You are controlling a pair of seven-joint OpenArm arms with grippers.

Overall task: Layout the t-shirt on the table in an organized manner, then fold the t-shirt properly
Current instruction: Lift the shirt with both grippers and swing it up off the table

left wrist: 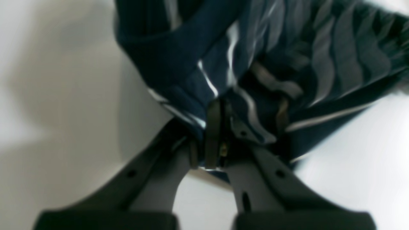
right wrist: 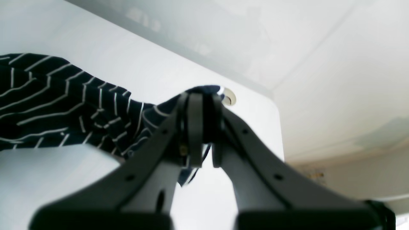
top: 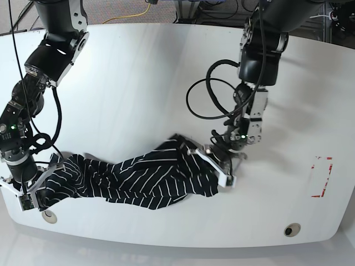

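Left wrist view: white table (left wrist: 367,166), blurred; left gripper (left wrist: 220,127) is seen clamped on a bunched fold of the t-shirt (left wrist: 287,64).

Right wrist view: table corner and one round hole (right wrist: 228,96) are shown; right gripper (right wrist: 201,127) is closed on the shirt's end.

Base view: one shirt (top: 138,177) is stretched between two arms near the front edge; bare tabletop (top: 155,72) lies behind; two holes (top: 292,229) and one red marking (top: 321,177) are counted.

Left wrist view is blurred, smearing the t-shirt (left wrist: 255,64) stripes. Fabric hides the left gripper (left wrist: 247,116) fingertips. The base view's top edge cuts off both arms
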